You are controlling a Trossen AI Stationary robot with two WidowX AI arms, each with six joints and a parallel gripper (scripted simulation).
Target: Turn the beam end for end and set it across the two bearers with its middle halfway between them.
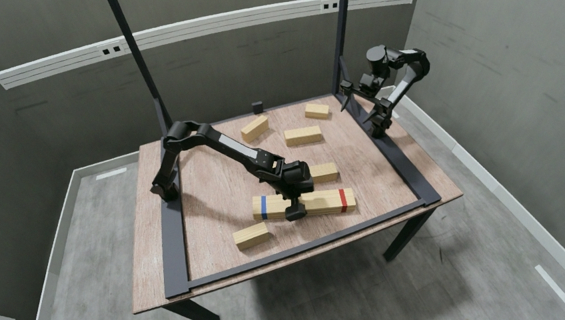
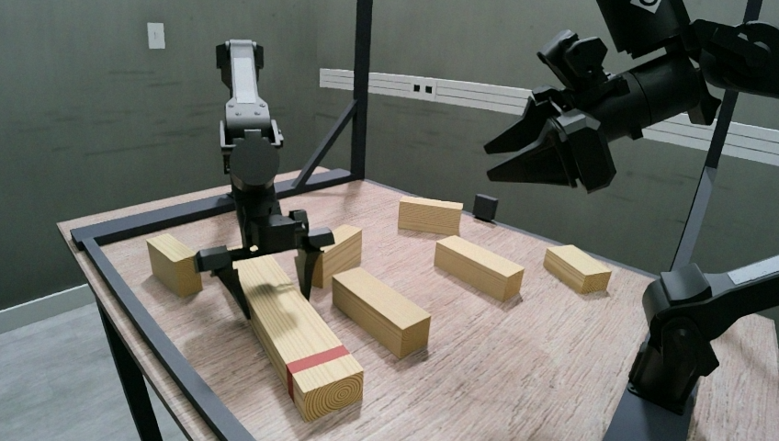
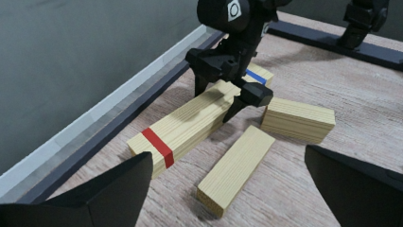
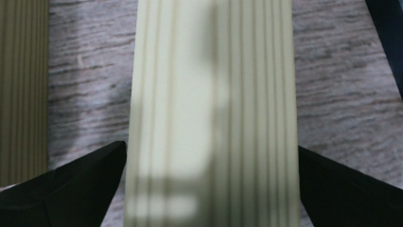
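The long, square-section pale wood beam (image 1: 322, 200) (image 2: 306, 333) (image 3: 184, 123) (image 4: 189, 95) is lying flat on the pinkish wood-grain surface (image 1: 214, 237) (image 2: 491, 371) (image 3: 303, 175) (image 4: 95, 85), its red band (image 1: 342, 200) (image 2: 317, 359) (image 3: 158, 148) facing the left arm's side and its blue band (image 1: 264, 207) (image 3: 255, 77) the right arm's. The right claw (image 1: 291, 203) (image 2: 277, 307) (image 3: 209, 111) (image 4: 207, 150) is straddling the beam near mid-length, standing wide and gripping nothing. The left claw (image 1: 354, 115) (image 2: 487, 161) (image 3: 227, 155) is hanging well away, also wide and holding nothing. The step in hand is judged to be a set-down and release; the right claw should be rising straight up, both fingers clearing the sides evenly, since a sideways drift would be dragging or twisting the beam. A later turn should be starting from a central grip, the ends being lifted above the neighbouring pale wood block (image 1: 324, 173) (image 2: 380, 311) (image 3: 236, 170) (image 4: 24, 95), which is standing just beside the beam. Which two blocks are serving as bearers is not being made certain; neither is supporting the beam. Dark metal rails (image 1: 309, 243) (image 2: 158, 344) are edging the work area, with grey-green walls (image 1: 238, 71) (image 2: 163, 136) (image 3: 85, 61) rising around and a grey floor (image 1: 336, 285) (image 2: 43, 355) showing below.
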